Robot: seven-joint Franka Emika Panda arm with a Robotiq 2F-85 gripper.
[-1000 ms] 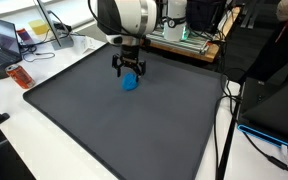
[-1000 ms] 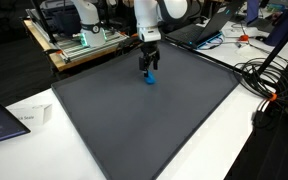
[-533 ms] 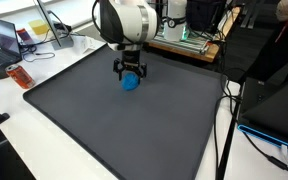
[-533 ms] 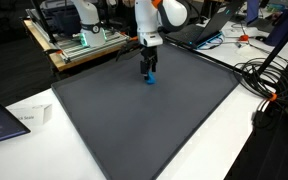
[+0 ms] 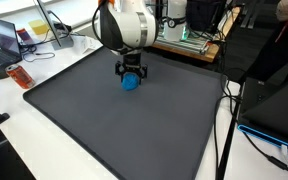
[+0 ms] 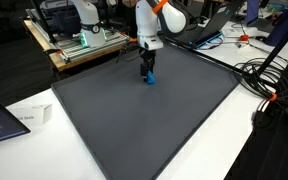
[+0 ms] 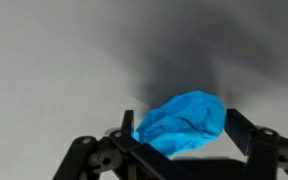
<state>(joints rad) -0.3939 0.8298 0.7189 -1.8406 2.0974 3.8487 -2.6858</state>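
Item 1, nearest the wrist camera: gripper, black, two fingers showing at the bottom of the wrist view. The jaws stand apart, one on each side of the lump. Whether either finger touches it cannot be told.

Item 2: lump, bright blue, crumpled and soft-looking. It lies between the fingers, on the mat. In both exterior views the lump sits toward the far part of the mat, directly under the gripper, which points straight down.

Item 3: mat, dark grey, large, roughly square. It covers most of the table, and the lump is the only thing lying on it.

Item 4: table, white, showing along the mat's edges.

Item 5, beside the mat: a small red-orange object on the table, and cables in a loose tangle.

Item 6, farther back: laptop, open, and a rack with green lights just beyond the mat's far edge.
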